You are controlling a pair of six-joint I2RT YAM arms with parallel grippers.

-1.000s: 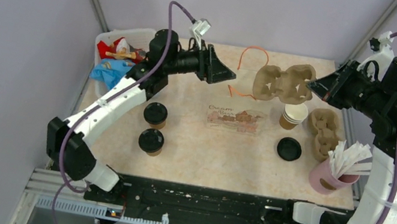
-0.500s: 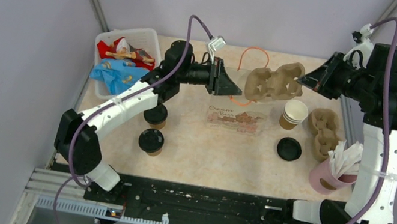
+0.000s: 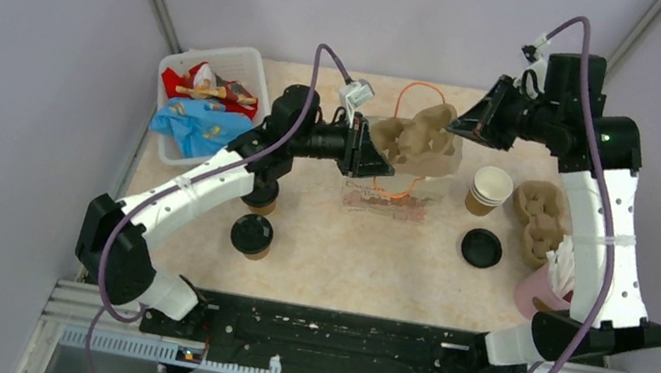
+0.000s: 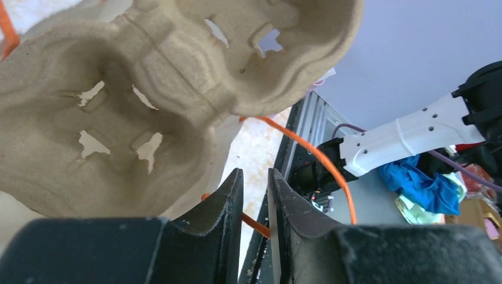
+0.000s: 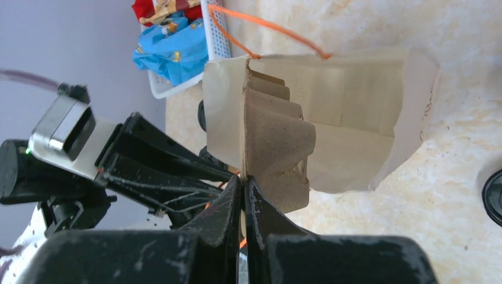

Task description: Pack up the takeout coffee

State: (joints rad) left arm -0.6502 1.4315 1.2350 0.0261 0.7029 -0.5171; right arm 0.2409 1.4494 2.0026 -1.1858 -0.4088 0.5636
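A pale marbled table [image 3: 363, 273] is seen from above, with both arms reached over its middle. The left arm [image 3: 206, 181] is stretched in from the near left corner, and the right arm [image 3: 604, 222] is bent in from the right side. A cream paper bag [image 3: 405, 204] with orange handles [image 3: 421, 90] is set near the table's centre, and its mouth is shown open in the right wrist view. A moulded-pulp cup tray [image 3: 410, 139] is held clear of the table over the bag. It is clamped at its rim by the right gripper [image 5: 243, 180], whose fingers are pressed together on it, and it is seen edge-on at the bag's mouth. The left gripper [image 4: 253, 176] is placed at the bag's left edge, just beside the tray. Its fingers are drawn close with a slim gap left, and whether anything is pinched there cannot be told. A white basket [image 3: 237, 51] of coloured items is set at the far left corner. A second cup tray [image 3: 539, 221] and a pink cup [image 3: 536, 297] of white sticks are kept along the right edge. The takeout coffee is left standing on the table's left side, well apart from the bag: the nearer coffee cup [image 3: 251, 233] is in plain view and the farther coffee cup [image 3: 261, 197] is partly covered by the left arm, both capped with black lids. A stack of open cups [image 3: 488, 188] and a loose black lid [image 3: 481, 247] are found right of the bag.
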